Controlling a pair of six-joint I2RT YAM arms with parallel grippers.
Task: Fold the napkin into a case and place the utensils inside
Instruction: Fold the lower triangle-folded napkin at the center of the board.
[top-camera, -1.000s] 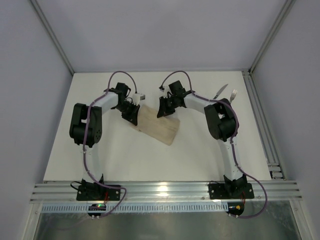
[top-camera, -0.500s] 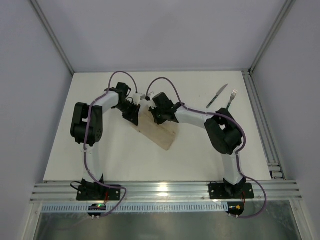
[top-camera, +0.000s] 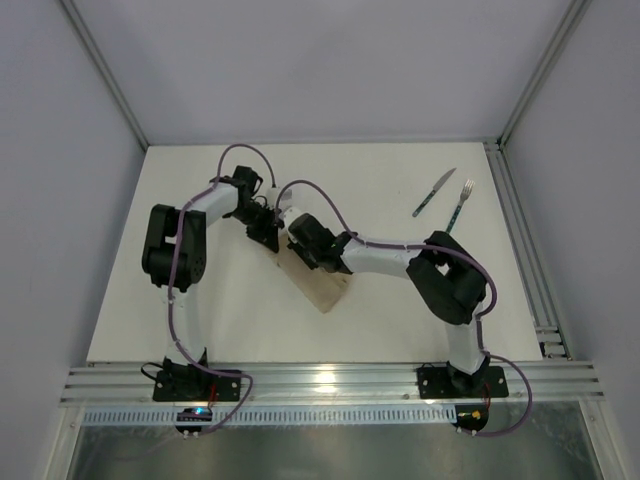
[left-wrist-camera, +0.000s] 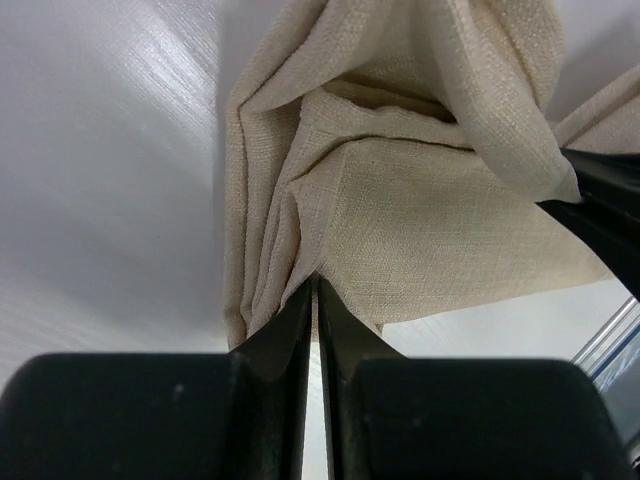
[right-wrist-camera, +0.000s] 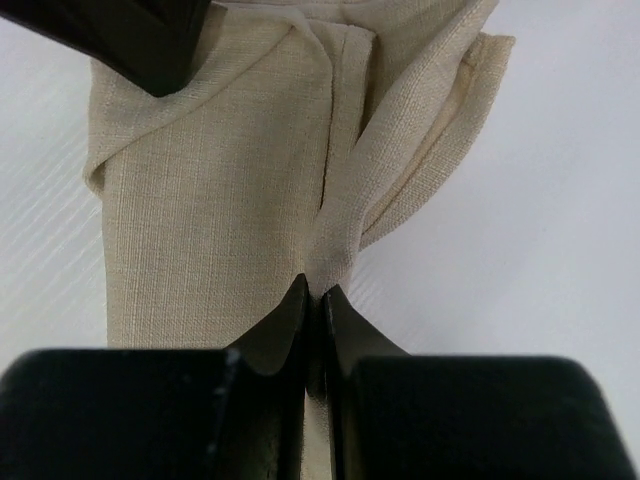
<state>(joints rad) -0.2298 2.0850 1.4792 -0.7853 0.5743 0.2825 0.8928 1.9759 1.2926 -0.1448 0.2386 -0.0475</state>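
Table (top-camera: 400, 310): white top, carrying everything below. Right arm (top-camera: 445, 280): reaches left across the centre. Left arm (top-camera: 175, 245): bent, reaching toward the centre from the left. Napkin (top-camera: 325, 285): beige cloth, part-folded into a narrow oblong lying diagonally at mid-table, its far end bunched in loose folds between the two grippers. Left gripper (left-wrist-camera: 316, 285): jaws nearly together, pinching a napkin edge at the far left end. Right gripper (right-wrist-camera: 312, 285): jaws nearly together, nipping a raised ridge of napkin, just beside the left gripper. Knife (top-camera: 434, 192): far right of table, well apart from napkin. Fork (top-camera: 461, 203): just right of knife, roughly parallel.
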